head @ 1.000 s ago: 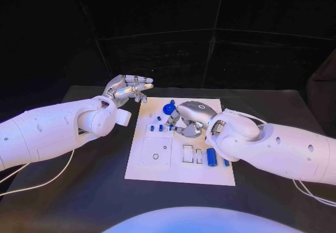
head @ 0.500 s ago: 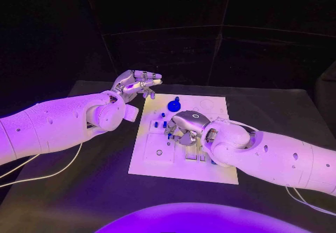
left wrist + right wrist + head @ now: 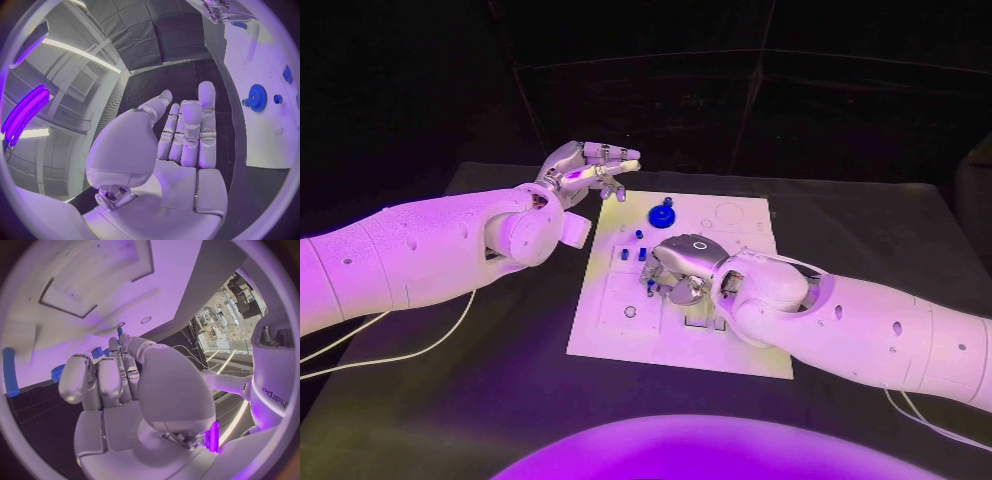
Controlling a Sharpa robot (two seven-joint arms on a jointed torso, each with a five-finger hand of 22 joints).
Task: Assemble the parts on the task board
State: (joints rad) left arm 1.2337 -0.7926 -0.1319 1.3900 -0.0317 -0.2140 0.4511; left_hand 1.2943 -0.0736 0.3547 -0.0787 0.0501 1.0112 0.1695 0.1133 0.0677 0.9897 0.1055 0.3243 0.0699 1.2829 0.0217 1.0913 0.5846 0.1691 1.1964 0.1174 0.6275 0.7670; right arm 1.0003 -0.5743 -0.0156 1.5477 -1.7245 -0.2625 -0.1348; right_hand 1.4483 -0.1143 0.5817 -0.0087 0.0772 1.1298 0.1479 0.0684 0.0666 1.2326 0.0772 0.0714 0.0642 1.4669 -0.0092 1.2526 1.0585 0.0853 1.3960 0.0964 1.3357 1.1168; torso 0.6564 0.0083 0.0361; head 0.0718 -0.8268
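Lying mid-desk (image 3: 473, 400), the white task board (image 3: 733, 345) is carrying small blue parts, a blue gear (image 3: 659, 215) standing near its far end. Right hand (image 3: 682, 268) is hovering low over the board's middle, fingers curled in; whether they're pinching a part, I cannot tell. Left hand (image 3: 589, 167) is hanging beyond the board's far left corner, fingers spread, holding nothing

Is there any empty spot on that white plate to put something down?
The task board is bare along its near edge, below the right hand. The middle is crowded with blue parts; a blue gear stands at the far end.
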